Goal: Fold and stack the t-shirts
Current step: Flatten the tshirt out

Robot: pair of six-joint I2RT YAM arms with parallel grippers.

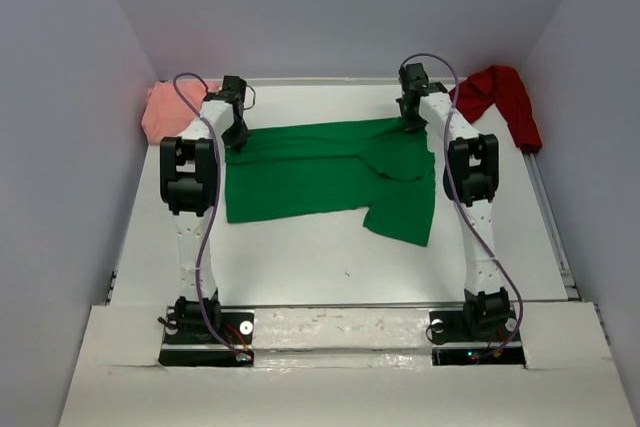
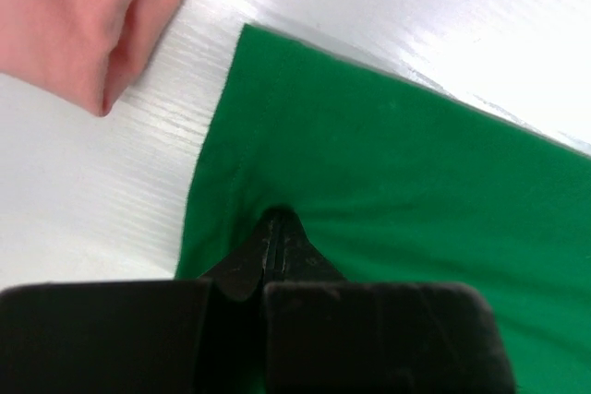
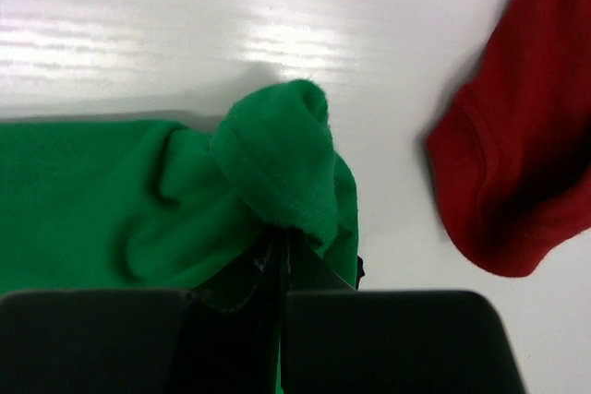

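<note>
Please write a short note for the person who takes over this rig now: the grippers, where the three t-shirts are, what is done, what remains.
Left gripper: shut on the green t-shirt near its far left corner.
Right gripper: shut on its bunched far right edge.
The green t-shirt lies spread in the middle of the table; salmon-pink t-shirt crumpled far left, dark red t-shirt crumpled far right.
Done: nothing stacked.
Left: finish folding green, fold the other two, stack all three.
</note>
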